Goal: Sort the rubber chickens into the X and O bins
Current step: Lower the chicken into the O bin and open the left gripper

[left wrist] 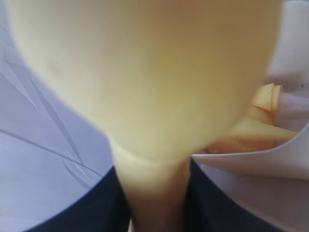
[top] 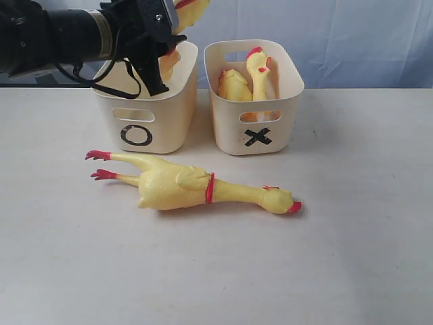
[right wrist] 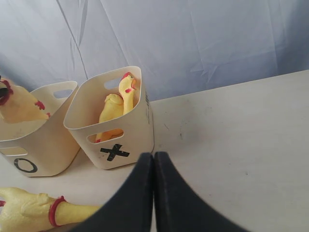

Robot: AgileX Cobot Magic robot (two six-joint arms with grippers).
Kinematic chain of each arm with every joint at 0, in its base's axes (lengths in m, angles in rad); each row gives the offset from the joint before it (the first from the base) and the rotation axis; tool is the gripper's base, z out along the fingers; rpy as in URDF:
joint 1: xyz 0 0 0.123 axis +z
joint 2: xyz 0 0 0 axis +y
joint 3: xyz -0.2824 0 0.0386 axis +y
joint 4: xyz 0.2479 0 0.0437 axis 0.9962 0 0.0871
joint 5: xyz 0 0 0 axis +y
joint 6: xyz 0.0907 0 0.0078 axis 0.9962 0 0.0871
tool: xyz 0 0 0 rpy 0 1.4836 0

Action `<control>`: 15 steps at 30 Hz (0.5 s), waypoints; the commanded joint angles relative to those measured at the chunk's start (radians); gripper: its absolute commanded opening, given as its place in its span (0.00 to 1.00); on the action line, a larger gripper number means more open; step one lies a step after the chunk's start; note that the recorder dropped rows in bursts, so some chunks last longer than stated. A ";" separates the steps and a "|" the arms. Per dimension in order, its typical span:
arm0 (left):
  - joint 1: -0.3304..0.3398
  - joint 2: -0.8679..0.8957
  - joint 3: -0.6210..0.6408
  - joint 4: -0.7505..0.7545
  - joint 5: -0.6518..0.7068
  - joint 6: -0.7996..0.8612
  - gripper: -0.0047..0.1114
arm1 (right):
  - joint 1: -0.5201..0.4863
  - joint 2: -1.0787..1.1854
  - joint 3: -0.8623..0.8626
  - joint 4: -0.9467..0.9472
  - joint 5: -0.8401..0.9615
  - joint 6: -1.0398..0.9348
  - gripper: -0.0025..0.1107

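**Four chickens, two bins, one chicken in your left claw**

Counts first.

Rubber chickens: four.
- The big chicken lies flat at centre frame in the exterior view. Its feet point left and its head right, the red neck band shows, and it touches neither bin.
- The first binned chicken and the second binned chicken sit together in the X bin, upper middle. The second has its head above the rim.
- The held chicken is at the top edge, over the O bin, upper left of centre.

Bins: two, cream, with handle slots, just beside each other, black marks facing the camera.

Grippers: two.
- Your left gripper is clamped on the held chicken. In its wrist view the blurred yellow body fills the frame, and the narrow part is pinched between the dark fingers.
- Your right gripper has its fingers pressed together with nothing between them, above bare table. It is outside the exterior view.

Surface: one off-white matte table with faint scuffs.

Room: a pale blue creased cloth backdrop hangs behind the bins.
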 commanded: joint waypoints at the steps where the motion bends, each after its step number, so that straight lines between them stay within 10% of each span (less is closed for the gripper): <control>1: 0.006 0.028 0.001 -0.184 -0.040 0.192 0.04 | -0.001 -0.006 0.002 -0.002 -0.004 -0.004 0.02; 15: 0.064 0.102 0.001 -0.398 -0.150 0.323 0.04 | -0.001 -0.006 0.002 0.005 -0.004 -0.004 0.02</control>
